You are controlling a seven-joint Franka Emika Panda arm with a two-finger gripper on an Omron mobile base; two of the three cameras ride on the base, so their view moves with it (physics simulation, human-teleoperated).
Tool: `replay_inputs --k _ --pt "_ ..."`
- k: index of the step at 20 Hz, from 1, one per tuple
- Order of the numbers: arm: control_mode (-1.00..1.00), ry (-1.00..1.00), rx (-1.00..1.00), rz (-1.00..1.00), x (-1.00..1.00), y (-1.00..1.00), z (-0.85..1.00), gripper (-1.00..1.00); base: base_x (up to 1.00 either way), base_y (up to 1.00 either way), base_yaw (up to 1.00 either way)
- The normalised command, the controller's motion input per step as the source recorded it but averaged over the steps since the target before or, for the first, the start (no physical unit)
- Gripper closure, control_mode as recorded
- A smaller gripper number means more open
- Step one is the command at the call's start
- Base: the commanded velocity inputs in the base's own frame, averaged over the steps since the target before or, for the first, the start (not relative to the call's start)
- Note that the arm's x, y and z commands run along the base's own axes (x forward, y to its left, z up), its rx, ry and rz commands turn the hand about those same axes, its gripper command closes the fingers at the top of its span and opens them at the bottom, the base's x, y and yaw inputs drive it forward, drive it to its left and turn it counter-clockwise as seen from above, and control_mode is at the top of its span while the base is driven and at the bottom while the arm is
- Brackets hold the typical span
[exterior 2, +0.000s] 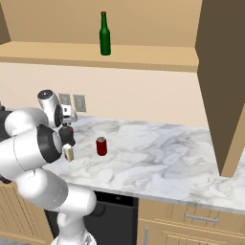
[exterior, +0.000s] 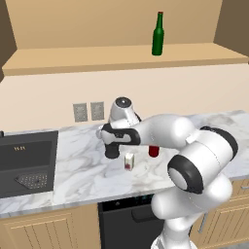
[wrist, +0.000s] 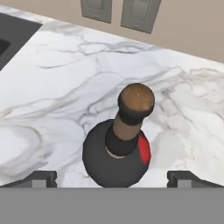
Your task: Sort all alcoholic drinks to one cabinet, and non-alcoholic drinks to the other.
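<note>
Bare marble counter point(wrist: 52, 100) rings the black bottle point(wrist: 114, 157); carton point(exterior: 129, 161) seemingly just beside.

Counted one slim green glass bottle with a red cap point(exterior: 157, 35), one squat black round-bellied bottle point(wrist: 116, 155), one short red can point(exterior 2: 101, 146), one tiny white carton point(exterior: 129, 161), two grey wall outlets point(exterior: 88, 112).

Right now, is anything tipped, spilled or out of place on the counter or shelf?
Nothing stands out. The black bottle, red can and white carton stand upright on the marble counter, nothing spilled. The green bottle stands upright in the open cabinet.
</note>
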Motion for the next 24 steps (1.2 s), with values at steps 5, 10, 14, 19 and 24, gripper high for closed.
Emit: replay_inputs --k 5,10,14,19,24 --pt "-1.0 0.0 0.0 0.0 0.05 0.01 -0.1 -1.0 0.0 0.0 0.0" --pt "-1.0 0.0 0.0 -0.01 0.01 0.0 -0.05 -1.0 0.0 0.0 0.0" --pt "-1.0 0.0 0.0 -0.01 0.05 0.0 -0.01 -1.0 0.0 0.0 0.0" --pt "-1.0 0.0 0.0 -0.01 0.07 0.0 -0.04 -1.0 0.0 0.0 0.0" --pt "-1.0 0.0 0.0 -0.01 0.06 0.0 -0.05 -1.0 0.0 0.0 0.0"
